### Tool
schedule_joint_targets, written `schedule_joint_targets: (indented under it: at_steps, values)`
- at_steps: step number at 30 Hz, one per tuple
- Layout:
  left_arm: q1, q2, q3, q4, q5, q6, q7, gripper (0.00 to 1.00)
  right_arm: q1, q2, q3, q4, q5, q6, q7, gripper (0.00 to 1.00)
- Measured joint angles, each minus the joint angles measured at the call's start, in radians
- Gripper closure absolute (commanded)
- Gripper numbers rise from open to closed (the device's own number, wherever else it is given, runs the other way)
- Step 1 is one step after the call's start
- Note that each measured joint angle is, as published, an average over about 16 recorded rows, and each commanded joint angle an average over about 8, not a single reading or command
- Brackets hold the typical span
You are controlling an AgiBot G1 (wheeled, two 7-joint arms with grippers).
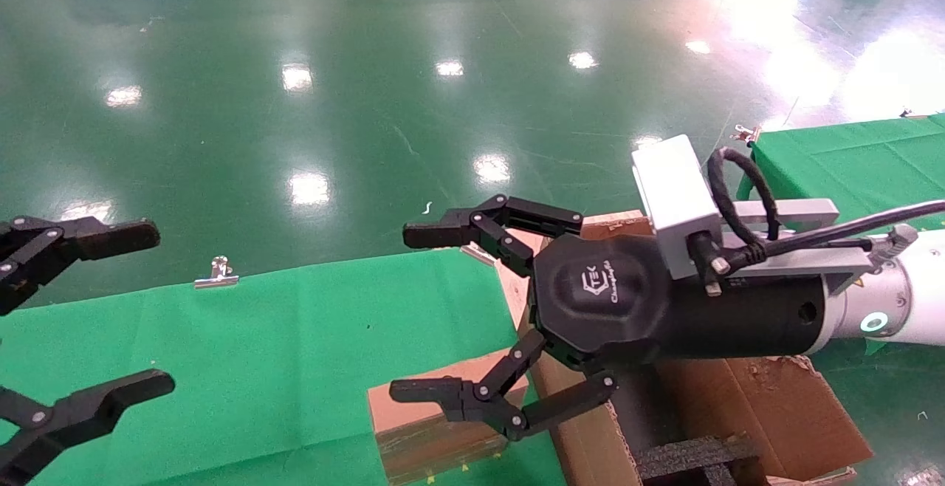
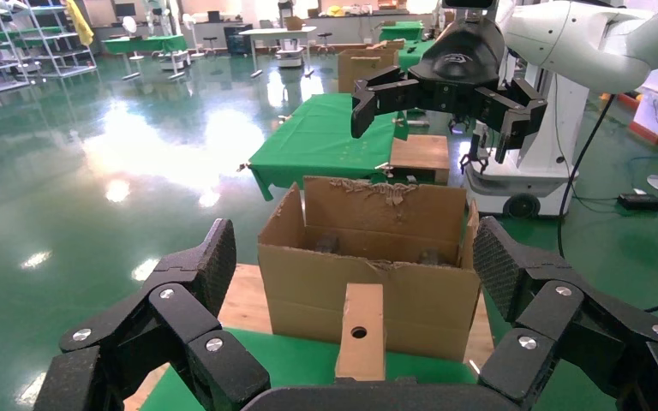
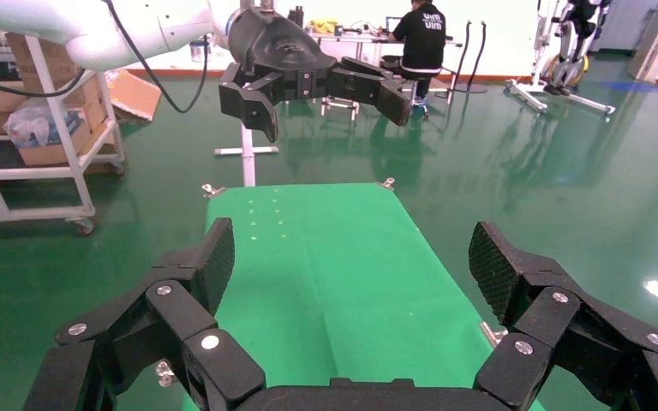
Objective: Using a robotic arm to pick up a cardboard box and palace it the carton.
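Observation:
The cardboard box (image 1: pixel 417 427), small, flat and brown, lies on the green-clothed table (image 1: pixel 258 353) against the carton's left wall. In the left wrist view its narrow face with a round hole (image 2: pixel 360 330) points up. The carton (image 1: pixel 746 405) (image 2: pixel 368 274) has ragged flaps and black foam (image 1: pixel 694 456) inside. My right gripper (image 1: pixel 410 312) (image 3: pixel 351 265) is open, hanging above the box and the carton's left edge with only green cloth between its fingers. My left gripper (image 1: pixel 151 307) (image 2: pixel 355 274) is open at the table's left end, facing the box and holding nothing.
Metal clips (image 1: pixel 216 273) pin the cloth at the table's far edge. A second green table (image 1: pixel 849 153) stands at the right. Glossy green floor lies beyond. A person (image 3: pixel 420 34) sits far off, at a desk.

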Motion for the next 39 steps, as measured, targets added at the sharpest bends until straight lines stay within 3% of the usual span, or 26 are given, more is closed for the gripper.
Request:
schedule_joint_targets:
  at_steps: [11, 12, 19, 20, 30, 39]
  values:
    - [0.000, 0.000, 0.000, 0.000, 0.000, 0.000, 0.000, 0.00, 0.000, 0.000, 0.000, 0.000, 0.000, 0.000, 0.000, 0.00]
    - [0.000, 0.000, 0.000, 0.000, 0.000, 0.000, 0.000, 0.09, 0.000, 0.000, 0.000, 0.000, 0.000, 0.000, 0.000, 0.00]
    - [0.000, 0.000, 0.000, 0.000, 0.000, 0.000, 0.000, 0.97, 0.000, 0.000, 0.000, 0.000, 0.000, 0.000, 0.000, 0.00]
    - [0.000, 0.000, 0.000, 0.000, 0.000, 0.000, 0.000, 1.00, -0.001, 0.000, 0.000, -0.001, -0.001, 0.000, 0.000, 0.00]
    - [0.000, 0.000, 0.000, 0.000, 0.000, 0.000, 0.000, 1.00, 0.009, -0.003, -0.036, -0.009, -0.071, -0.003, 0.009, 0.00]
    - [0.000, 0.000, 0.000, 0.000, 0.000, 0.000, 0.000, 1.00, 0.098, -0.040, -0.139, -0.018, -0.291, -0.015, 0.039, 0.00]
